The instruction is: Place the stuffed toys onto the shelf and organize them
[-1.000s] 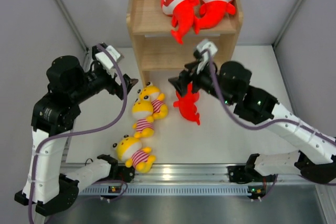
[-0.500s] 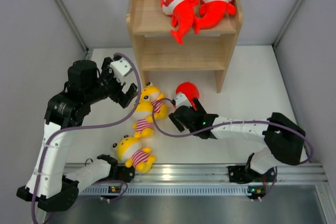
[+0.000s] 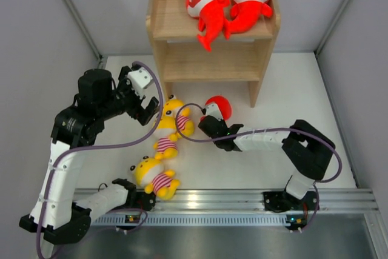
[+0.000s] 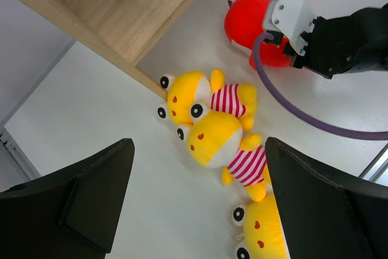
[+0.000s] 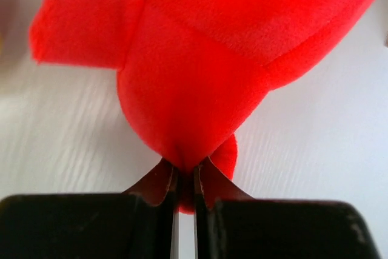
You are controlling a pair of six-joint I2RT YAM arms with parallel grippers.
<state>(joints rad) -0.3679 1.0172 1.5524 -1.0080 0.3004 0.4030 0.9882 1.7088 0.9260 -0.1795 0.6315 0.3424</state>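
Where the right gripper (image 5: 185,169) pinches, fuzzy red plush (image 5: 200,83) puckers

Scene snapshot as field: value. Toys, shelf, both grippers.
shelf: upright at the far side of the table
top tier: two red sharks, side by side
third shark: in front of the shelf, not on it
yellow toys: three, in a row on the table, left of the third shark
left gripper: open, above the yellow toys, holding nothing
right gripper: shut on the third shark's plush
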